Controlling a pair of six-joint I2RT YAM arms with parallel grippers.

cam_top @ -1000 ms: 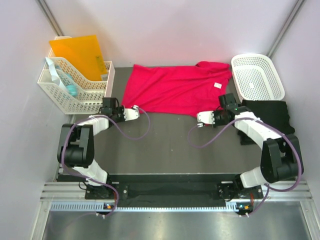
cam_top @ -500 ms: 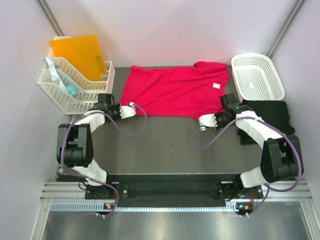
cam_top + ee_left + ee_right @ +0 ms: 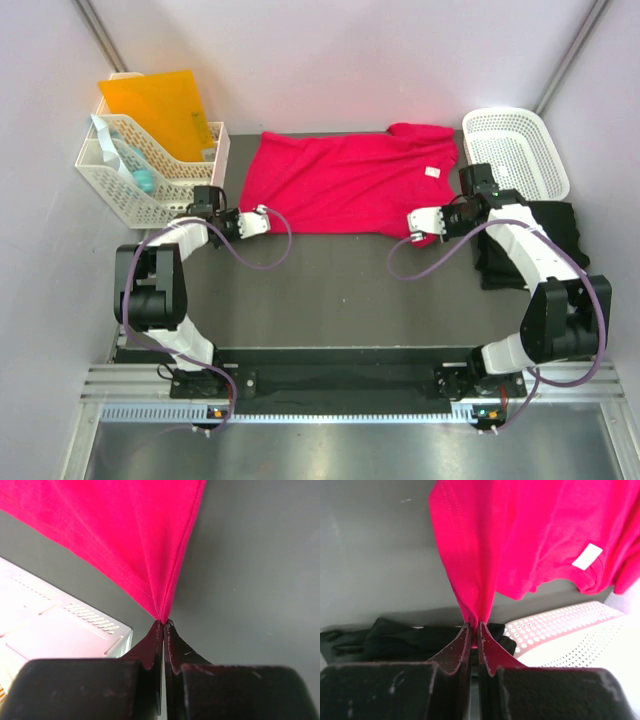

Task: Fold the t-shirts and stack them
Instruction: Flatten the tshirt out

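From above, the pinkish-red t-shirt (image 3: 350, 180) lies spread flat along the far edge of the dark worktop (image 3: 330, 300), neck toward the far right corner, with a small white neck label (image 3: 434, 172) showing. The left tool (image 3: 262, 222) meets the shirt's near left corner and the right tool (image 3: 418, 222) its near right corner. A white lattice basket (image 3: 515, 152) of perforated plastic sits in the far right corner, just beside the shirt. The black t-shirt (image 3: 545, 235) lies bunched at the right edge, partly covered by the right arm. In the far left corner stands a white slotted organiser (image 3: 150, 175) holding an orange folder (image 3: 155, 105); its other contents are too small to name. A purple cable (image 3: 255, 262) loops from each arm over the bare matte surface.

The left wrist view shows the dark tapered fingers pressed together, pinching a point of soft red cloth. Stitched hems fan away from the pinch. A white slotted wall fills the lower left, overexposed and cut off by the frame.

The right wrist view shows the fingers closed on a gathered fold of the red shirt, which hangs in pleats from the grip. Behind them lies crumpled black cloth on the left and the perforated white basket on the right, both partly hidden by the tool body.
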